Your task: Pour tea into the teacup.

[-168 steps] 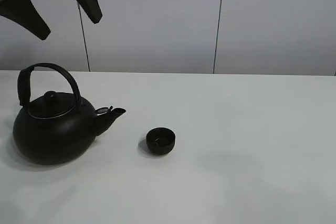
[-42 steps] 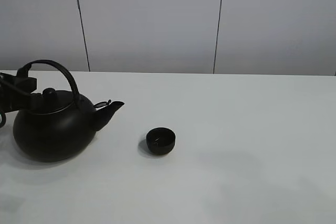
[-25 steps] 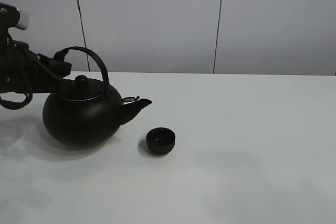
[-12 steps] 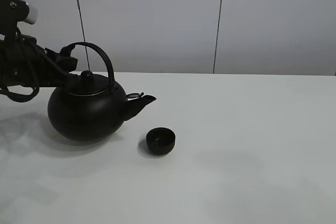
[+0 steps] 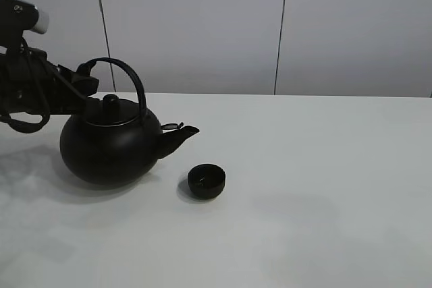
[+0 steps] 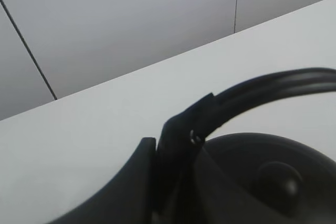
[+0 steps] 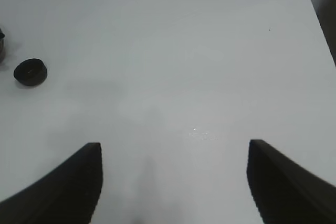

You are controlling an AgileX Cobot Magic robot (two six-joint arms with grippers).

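step: bring kettle (image 5: 111, 150) to teacup (image 5: 206, 181) | left gripper (image 6: 170, 156) squeezes the handle (image 5: 129, 76); right gripper (image 7: 173, 182) wide apart, empty | teacup on table (image 5: 324, 187), just beside spout (image 5: 179, 136) | next: I think spout goes over teacup; tip slowly

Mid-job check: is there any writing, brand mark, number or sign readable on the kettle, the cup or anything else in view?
None: the kettle, the teacup, the table and the wall panels are all plain, with no text showing in any view.
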